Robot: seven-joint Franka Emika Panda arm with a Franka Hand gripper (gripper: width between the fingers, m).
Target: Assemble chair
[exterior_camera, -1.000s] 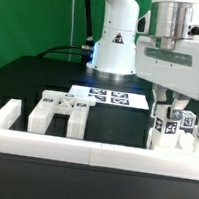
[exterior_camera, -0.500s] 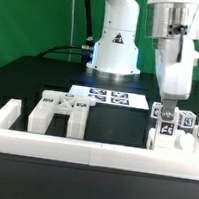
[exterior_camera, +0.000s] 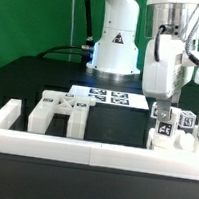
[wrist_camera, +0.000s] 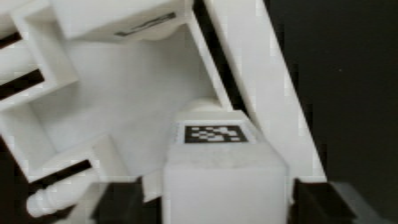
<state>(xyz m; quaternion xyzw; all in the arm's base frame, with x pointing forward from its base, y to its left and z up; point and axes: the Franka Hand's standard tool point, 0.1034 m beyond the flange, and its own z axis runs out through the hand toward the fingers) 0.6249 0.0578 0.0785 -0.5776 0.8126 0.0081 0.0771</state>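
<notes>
At lower right of the exterior view, the tagged chair block (exterior_camera: pixel 168 126) stands among other parts (exterior_camera: pixel 190 127). It is likely light, stiff, smooth plastic: take it by its flat sides. The gripper (exterior_camera: pixel 166 102) jaws straddle it; clenched or released, I cannot tell.

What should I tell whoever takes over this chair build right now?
The gripper is low over the right group of parts at the exterior view's right, jaws either side of a tagged piece; whether it is gripping or letting go is unclear.
The left group of parts lies behind the white wall; the marker board is further back.
Done: no whole chair yet.
Left: joining the two groups.
</notes>
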